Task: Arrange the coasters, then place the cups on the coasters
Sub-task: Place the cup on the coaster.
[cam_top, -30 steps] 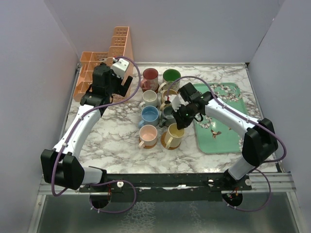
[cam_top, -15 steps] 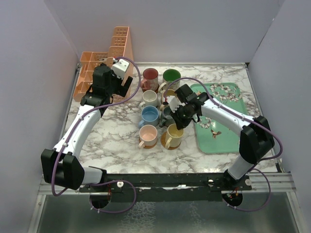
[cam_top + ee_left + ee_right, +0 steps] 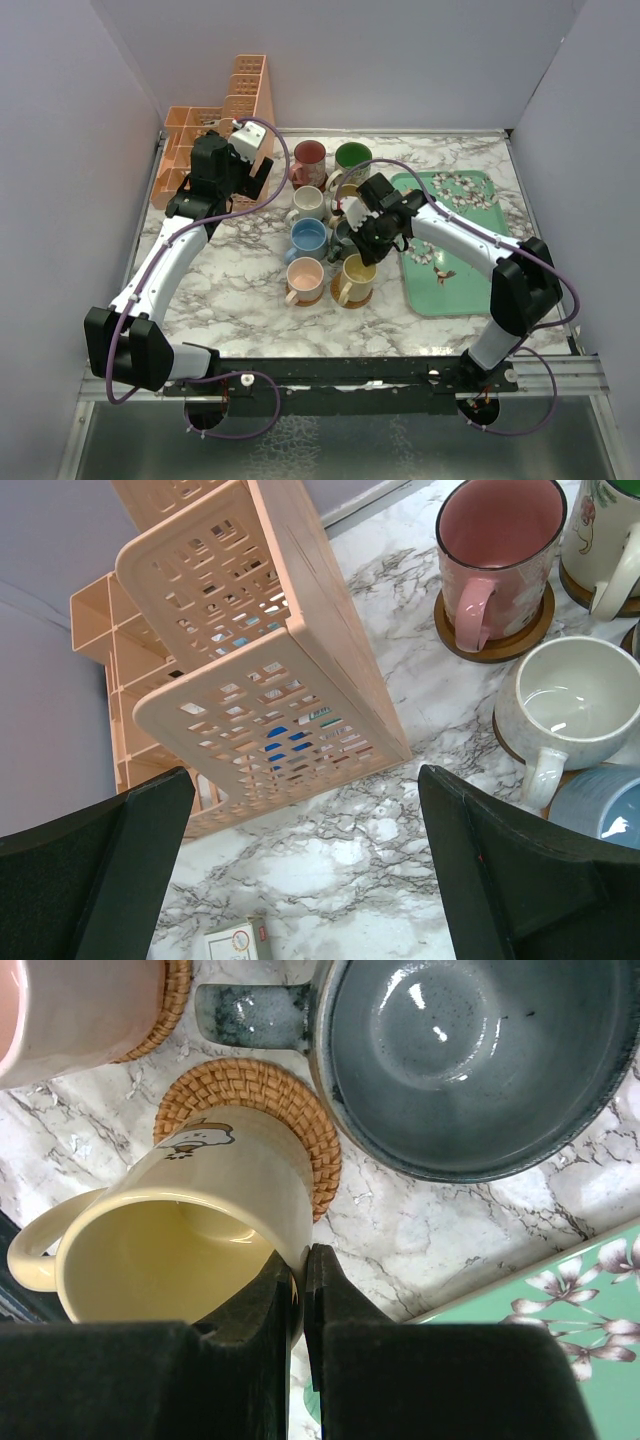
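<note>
Several cups stand in two rows on round coasters at mid-table: red-lined (image 3: pixel 309 158), green (image 3: pixel 353 157), cream (image 3: pixel 308 203), blue (image 3: pixel 309 238) and pink (image 3: pixel 305 277). My right gripper (image 3: pixel 366 248) (image 3: pixel 303 1260) is shut on the rim of the yellow cup (image 3: pixel 356 276) (image 3: pixel 190 1230), one finger inside and one outside. This cup sits over a woven coaster (image 3: pixel 255 1095) (image 3: pixel 352 298), offset toward me. The grey cup (image 3: pixel 470 1060) is just beyond it. My left gripper (image 3: pixel 258 186) (image 3: pixel 305 780) hangs open above bare marble beside the organiser, holding nothing.
The peach lattice organiser (image 3: pixel 215 125) (image 3: pixel 260 650) stands at the back left. A mint-green floral tray (image 3: pixel 455 275) lies right of the cups, under my right arm. A small white box (image 3: pixel 235 942) lies on the marble below my left gripper.
My right gripper has barely moved with the yellow cup, which is still offset from its coaster. The left arm has not moved.
</note>
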You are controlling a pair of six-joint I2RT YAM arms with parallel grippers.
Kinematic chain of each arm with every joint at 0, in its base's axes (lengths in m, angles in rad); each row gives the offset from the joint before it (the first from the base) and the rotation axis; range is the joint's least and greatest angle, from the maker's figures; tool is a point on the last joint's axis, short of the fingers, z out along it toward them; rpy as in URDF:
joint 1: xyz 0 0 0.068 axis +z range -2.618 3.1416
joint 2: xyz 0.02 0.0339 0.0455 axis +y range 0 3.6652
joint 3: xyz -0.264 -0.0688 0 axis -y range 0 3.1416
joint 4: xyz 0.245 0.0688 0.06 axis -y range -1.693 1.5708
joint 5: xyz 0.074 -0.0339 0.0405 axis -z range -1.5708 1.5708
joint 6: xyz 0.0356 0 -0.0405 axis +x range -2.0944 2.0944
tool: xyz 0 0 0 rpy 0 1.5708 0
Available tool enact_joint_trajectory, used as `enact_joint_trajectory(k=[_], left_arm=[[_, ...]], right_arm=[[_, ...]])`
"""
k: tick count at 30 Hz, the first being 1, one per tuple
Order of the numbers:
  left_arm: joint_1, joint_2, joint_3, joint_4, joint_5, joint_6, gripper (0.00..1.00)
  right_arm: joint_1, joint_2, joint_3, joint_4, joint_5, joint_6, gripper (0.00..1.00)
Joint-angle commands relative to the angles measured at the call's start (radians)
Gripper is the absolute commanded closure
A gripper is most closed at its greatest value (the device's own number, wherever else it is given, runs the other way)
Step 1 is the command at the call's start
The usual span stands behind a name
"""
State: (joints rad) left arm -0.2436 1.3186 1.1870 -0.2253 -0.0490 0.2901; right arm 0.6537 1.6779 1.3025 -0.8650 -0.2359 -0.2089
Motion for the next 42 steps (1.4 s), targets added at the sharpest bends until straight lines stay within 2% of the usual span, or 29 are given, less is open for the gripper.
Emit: enact_joint_trajectory(k=[1, 13, 31, 36, 42], left_arm=[[0.004, -0.008, 0.003, 0.015, 0.015, 0.0, 0.01], [0.004, -0.01, 0.004, 0.008, 0.043, 0.004, 0.01], [0.004, -0.013, 0.001, 0.006, 0.053, 0.008, 0.01], [0.004, -0.017, -0.001, 0.005, 0.057, 0.008, 0.01], [0.005, -0.017, 0.003, 0.003, 0.059, 0.008, 0.01]], right_arm=[[0.008, -0.003, 0.049, 0.042, 0.013, 0.026, 0.94], [0.01, 0.005, 0.044, 0.053, 0.021, 0.027, 0.9], [0.014, 0.002, 0.057, 0.032, -0.013, 0.005, 0.72], [0.014, 0.001, 0.054, 0.035, -0.005, 0.014, 0.72], [0.014, 0.009, 0.064, 0.037, -0.003, 0.024, 0.79]])
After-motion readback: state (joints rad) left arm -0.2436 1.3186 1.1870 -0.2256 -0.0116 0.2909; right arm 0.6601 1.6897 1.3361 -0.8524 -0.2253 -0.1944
